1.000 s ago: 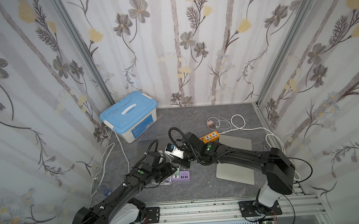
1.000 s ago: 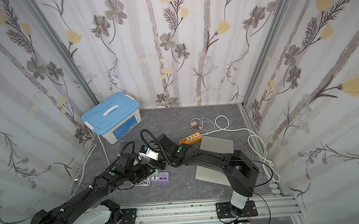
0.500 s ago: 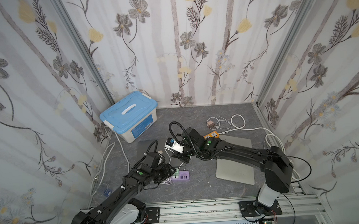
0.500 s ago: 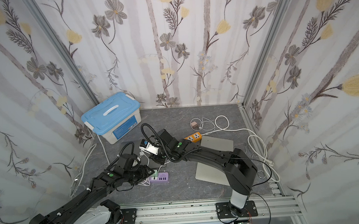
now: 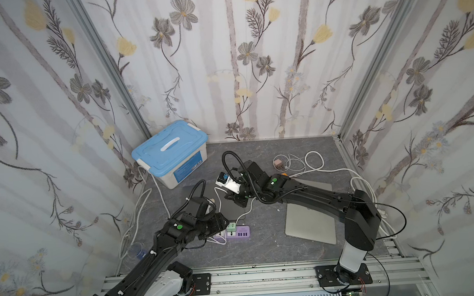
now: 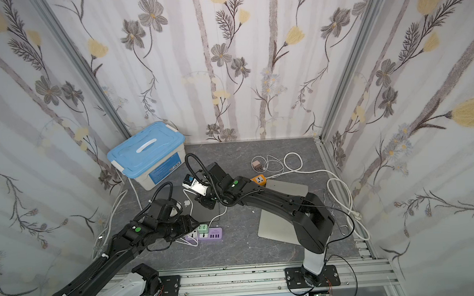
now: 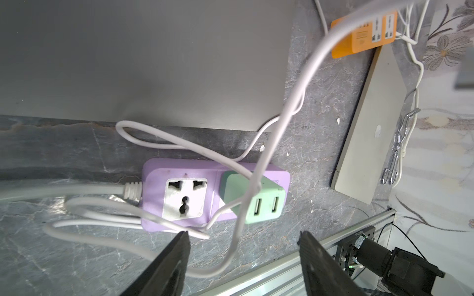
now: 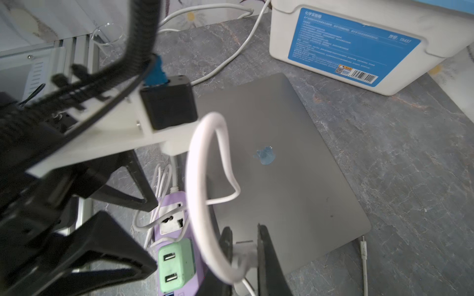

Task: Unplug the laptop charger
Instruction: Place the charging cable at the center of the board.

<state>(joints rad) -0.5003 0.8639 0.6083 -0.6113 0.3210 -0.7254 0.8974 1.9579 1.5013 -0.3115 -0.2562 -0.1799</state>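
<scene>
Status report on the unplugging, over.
Left claw open, near strip. Right claw shut on charger plug, over grey laptop. Cable loops across adapter.

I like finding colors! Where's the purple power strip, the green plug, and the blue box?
purple power strip (image 7: pixel 154 176): left wrist view, casing beside its socket.
green plug (image 7: pixel 265 205): left wrist view, face between USB slots.
blue box (image 5: pixel 157 156): a top view, lid beside handle.
</scene>
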